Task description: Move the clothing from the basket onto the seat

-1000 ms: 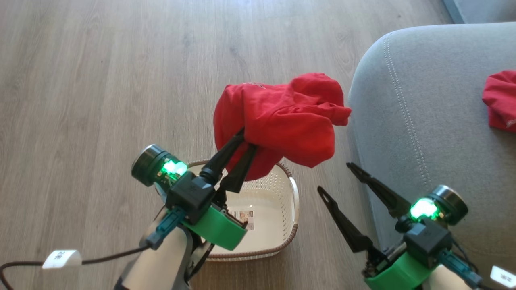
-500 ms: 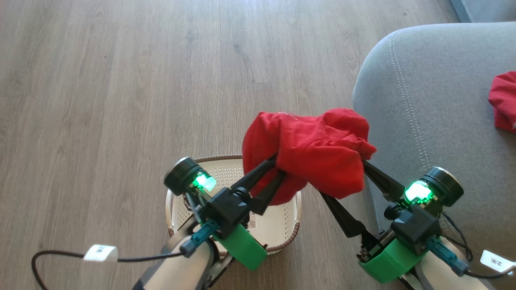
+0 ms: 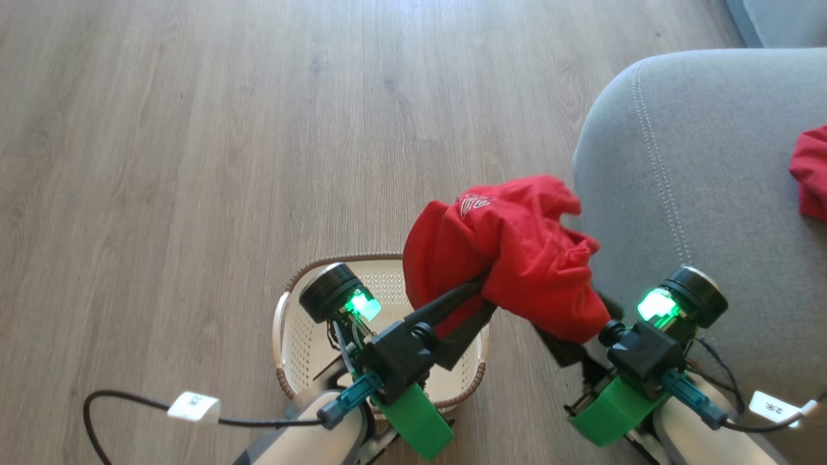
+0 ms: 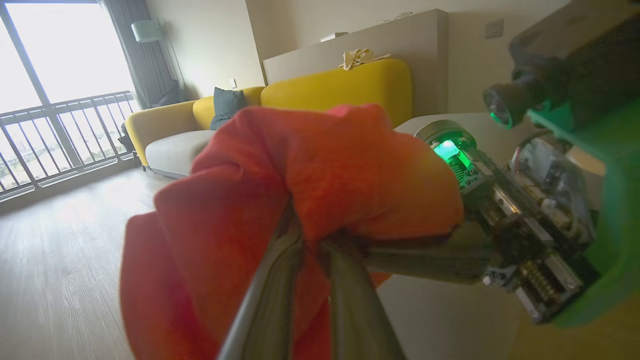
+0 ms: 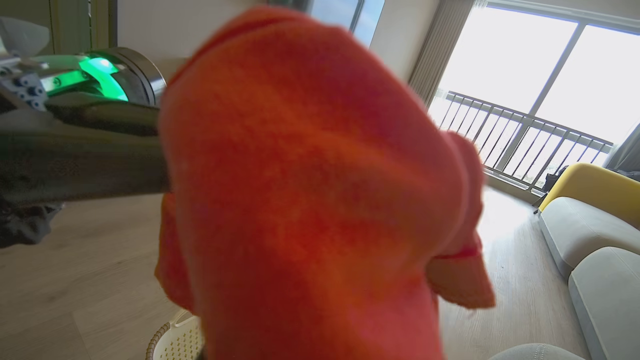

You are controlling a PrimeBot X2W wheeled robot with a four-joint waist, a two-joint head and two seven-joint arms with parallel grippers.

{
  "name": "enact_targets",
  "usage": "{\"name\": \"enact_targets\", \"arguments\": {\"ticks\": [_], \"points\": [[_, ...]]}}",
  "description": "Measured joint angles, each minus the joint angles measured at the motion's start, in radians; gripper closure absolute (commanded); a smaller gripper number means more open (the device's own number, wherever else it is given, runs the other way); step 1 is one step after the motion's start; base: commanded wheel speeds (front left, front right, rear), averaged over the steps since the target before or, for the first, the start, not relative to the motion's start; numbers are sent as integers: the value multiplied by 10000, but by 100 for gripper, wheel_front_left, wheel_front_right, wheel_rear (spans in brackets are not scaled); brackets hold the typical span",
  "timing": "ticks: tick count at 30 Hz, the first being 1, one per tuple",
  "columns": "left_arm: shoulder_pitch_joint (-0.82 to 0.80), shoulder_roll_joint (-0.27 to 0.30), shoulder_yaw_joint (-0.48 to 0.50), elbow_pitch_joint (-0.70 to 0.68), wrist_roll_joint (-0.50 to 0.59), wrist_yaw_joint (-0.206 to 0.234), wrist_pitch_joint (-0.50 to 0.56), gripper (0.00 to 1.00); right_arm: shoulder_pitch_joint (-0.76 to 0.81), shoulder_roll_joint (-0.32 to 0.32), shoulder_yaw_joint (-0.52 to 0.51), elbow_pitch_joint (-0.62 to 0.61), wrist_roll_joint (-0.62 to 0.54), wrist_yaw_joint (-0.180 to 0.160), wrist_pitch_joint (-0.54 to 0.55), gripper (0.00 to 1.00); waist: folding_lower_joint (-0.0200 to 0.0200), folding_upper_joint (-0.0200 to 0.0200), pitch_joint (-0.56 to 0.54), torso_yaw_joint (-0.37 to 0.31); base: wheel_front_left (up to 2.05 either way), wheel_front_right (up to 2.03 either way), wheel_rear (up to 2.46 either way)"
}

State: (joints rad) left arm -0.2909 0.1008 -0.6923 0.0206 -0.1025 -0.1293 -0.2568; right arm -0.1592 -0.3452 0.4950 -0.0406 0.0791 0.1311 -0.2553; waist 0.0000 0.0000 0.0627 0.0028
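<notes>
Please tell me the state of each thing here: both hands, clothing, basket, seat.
left hand: shut on held garment.
right hand: tips under cloth, half open, cannot tell if closing.
held garment: bunched, in the air.
second garment: lying on seat.
basket: upright, visible part empty.
seat: bears one garment.

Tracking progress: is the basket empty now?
Seemingly empty: the basket shows bare floor, though the left arm and the held garment hide part.

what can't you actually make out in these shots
Right hand: fingertips buried under the held red garment, head and right wrist views.
Basket floor: head view, partly covered by the left hand.
Second red garment on the seat: cut by head view's right edge.
</notes>
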Motion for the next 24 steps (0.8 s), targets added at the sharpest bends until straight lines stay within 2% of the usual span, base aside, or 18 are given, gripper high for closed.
{"name": "enact_targets", "arguments": {"ticks": [1, 2, 14, 15, 17, 18, 24], "points": [[3, 2, -19, 6, -50, 0, 0, 100, 1, 29, 8, 56, 0, 0, 0, 78, 0, 0, -32, 8, 0, 0, 0], [5, 12, -44, 15, -50, 0, 0, 100, 2, 63, 21, 98, 19, 0, 0, 100, 0, 0, -64, 11, 0, 0, 0], [56, 31, -182, 13, -153, 2, -2, 100, 64, 334, -92, 134, 360, 0, 2, 100, 0, 0, -276, 89, 0, 0, 0], [56, 27, -173, 2, -151, 2, -2, 86, 65, 355, -132, 119, 368, 0, 0, 100, 0, 0, -279, 98, 0, 0, 0], [63, 21, -161, -36, -150, 0, -2, 21, 65, 422, -286, 63, 397, 0, 0, 100, 0, 0, -267, 117, 0, 0, 0], [68, 13, -155, -52, -146, -2, -2, 0, 65, 468, -389, 15, 454, 0, 0, 100, 0, 0, -254, 127, 0, 0, 0], [77, -38, 165, -81, -98, -2, -2, 0, 68, 635, -934, -165, 545, 0, 0, 100, 0, 0, -158, 204, 0, 0, 0]]}}
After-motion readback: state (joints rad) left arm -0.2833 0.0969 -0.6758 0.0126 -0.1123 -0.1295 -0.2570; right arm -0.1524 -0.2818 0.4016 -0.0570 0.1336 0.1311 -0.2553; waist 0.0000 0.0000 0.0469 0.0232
